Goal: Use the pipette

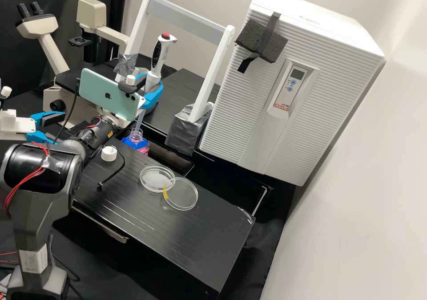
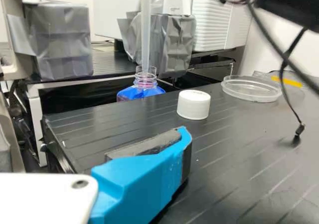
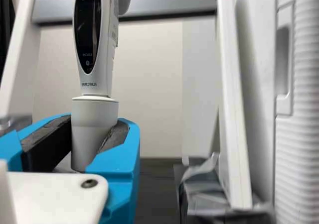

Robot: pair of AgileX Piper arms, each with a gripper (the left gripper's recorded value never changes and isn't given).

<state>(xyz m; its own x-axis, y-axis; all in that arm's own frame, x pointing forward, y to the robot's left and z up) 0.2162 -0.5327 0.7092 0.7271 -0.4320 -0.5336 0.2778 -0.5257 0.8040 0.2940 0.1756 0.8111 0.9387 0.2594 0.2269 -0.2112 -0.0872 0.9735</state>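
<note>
Right gripper (image 1: 151,91) clamps the white, red-buttoned pipette (image 1: 157,54) upright, tip in the small clear bottle of pink liquid (image 1: 138,141); drawing-up seems done, a straight lift under way.

Grey arm (image 1: 38,202), blue-fingered white hand (image 3: 92,139)
</note>
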